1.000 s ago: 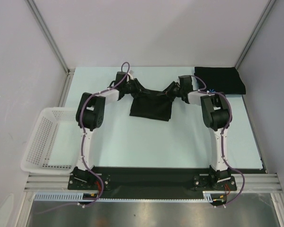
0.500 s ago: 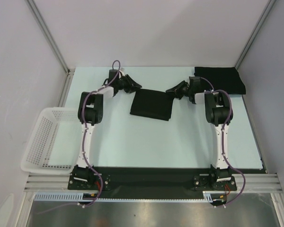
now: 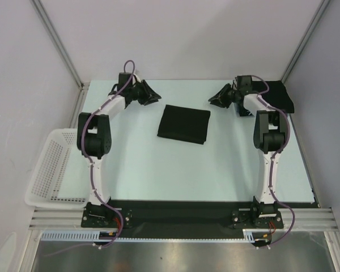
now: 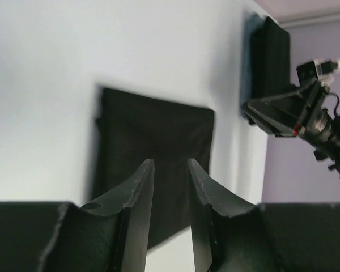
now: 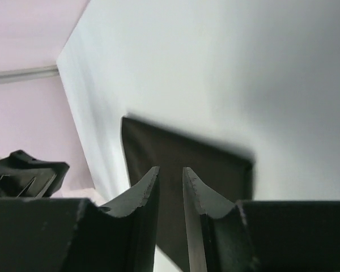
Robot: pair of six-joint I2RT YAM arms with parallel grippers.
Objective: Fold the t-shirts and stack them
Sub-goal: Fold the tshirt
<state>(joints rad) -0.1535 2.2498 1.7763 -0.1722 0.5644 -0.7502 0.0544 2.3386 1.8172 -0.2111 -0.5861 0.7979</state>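
A folded black t-shirt [image 3: 184,123] lies flat at the table's middle back. It also shows in the left wrist view [image 4: 158,130] and the right wrist view [image 5: 215,164]. A second folded black t-shirt [image 3: 284,97] lies at the back right corner, partly hidden by the right arm; the left wrist view shows it too [image 4: 269,62]. My left gripper [image 3: 151,96] [image 4: 170,170] is open and empty, raised to the left of the middle shirt. My right gripper [image 3: 214,98] [image 5: 170,173] is open and empty, raised to its right. No logo shows.
A white mesh basket [image 3: 51,170] stands off the table's left edge. Metal frame posts and grey walls close in the back and sides. A black strip runs along the near edge by the arm bases.
Both grippers let go of the middle shirt's far corners and drew apart and back, left going left, right going right. The shirt now lies flat and folded.
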